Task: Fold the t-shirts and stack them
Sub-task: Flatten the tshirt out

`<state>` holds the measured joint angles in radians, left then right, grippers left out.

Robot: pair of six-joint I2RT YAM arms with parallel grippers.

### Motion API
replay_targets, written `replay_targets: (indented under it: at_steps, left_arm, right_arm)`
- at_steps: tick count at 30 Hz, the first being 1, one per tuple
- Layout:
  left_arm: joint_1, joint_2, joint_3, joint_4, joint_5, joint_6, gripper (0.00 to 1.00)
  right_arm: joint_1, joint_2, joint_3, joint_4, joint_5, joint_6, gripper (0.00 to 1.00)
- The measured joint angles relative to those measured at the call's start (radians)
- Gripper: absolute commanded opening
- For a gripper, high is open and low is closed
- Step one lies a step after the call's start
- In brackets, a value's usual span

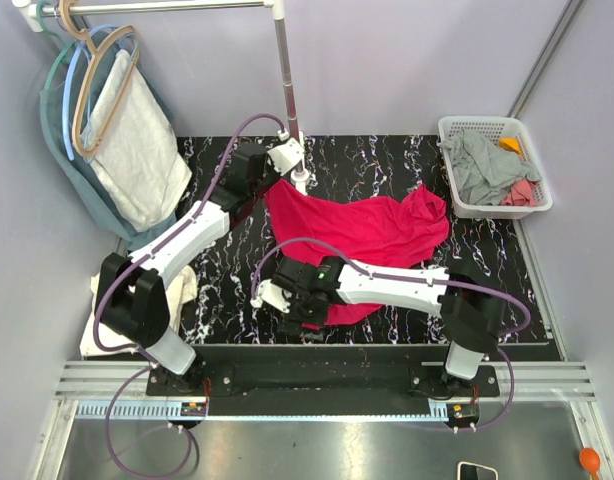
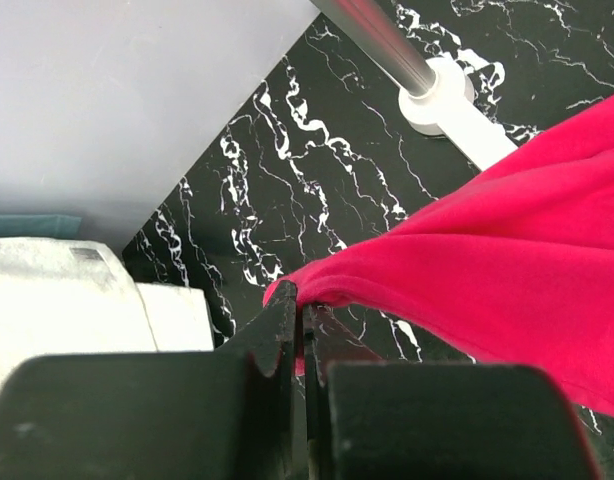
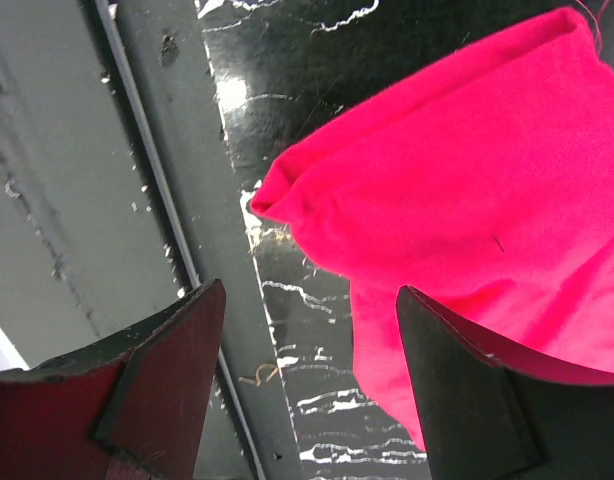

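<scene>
A red t-shirt [image 1: 372, 235] lies spread and crumpled on the black marble table [image 1: 217, 290]. My left gripper [image 1: 279, 172] is shut on the shirt's far left corner near the rack pole; in the left wrist view the red cloth [image 2: 507, 250] runs into the closed fingertips [image 2: 283, 310]. My right gripper [image 1: 270, 296] is open and empty at the shirt's near left corner; in the right wrist view the red cloth [image 3: 457, 190] lies between and beyond the spread fingers [image 3: 177, 340]. A folded cream shirt [image 1: 172, 290] lies at the table's left edge.
A white basket [image 1: 532, 205] at the back right holds grey, red and orange clothes. A clothes rack pole [image 1: 285, 70] with its white base [image 1: 301, 180] stands behind the shirt. Garments on hangers [image 1: 127, 140] hang at the far left. The table's front rail [image 3: 137, 150] runs close to the right gripper.
</scene>
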<state>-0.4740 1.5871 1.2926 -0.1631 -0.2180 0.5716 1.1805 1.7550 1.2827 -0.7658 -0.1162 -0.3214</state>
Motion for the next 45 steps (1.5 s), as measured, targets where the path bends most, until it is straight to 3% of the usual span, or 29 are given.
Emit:
replay_targets:
  at_steps: [24, 28, 32, 33, 35, 45]
  left_arm:
    - [0.005, 0.0, -0.076, 0.039, 0.0, 0.001, 0.0]
    - [0.008, 0.0, -0.076, 0.046, 0.0, 0.001, 0.0]
    - [0.009, 0.0, -0.093, 0.054, 0.001, 0.0, 0.0]
    - [0.009, 0.0, -0.1, 0.053, 0.001, 0.0, 0.0]
    - [0.009, 0.0, -0.116, 0.052, 0.001, 0.0, 0.0]
    - [0.01, -0.041, -0.155, 0.026, 0.001, -0.005, 0.0]
  right_arm:
    - [0.0, 0.163, 0.021, 0.097, -0.009, -0.001, 0.67]
    - [0.0, 0.177, 0.026, 0.103, -0.008, -0.006, 0.52]
    - [0.0, 0.188, 0.036, 0.118, -0.007, -0.011, 0.31]
    - [0.0, 0.19, 0.039, 0.12, -0.007, -0.012, 0.14]
    - [0.0, 0.193, 0.041, 0.124, -0.006, -0.019, 0.0]
    - [-0.001, 0.156, 0.033, 0.08, 0.104, -0.031, 0.0]
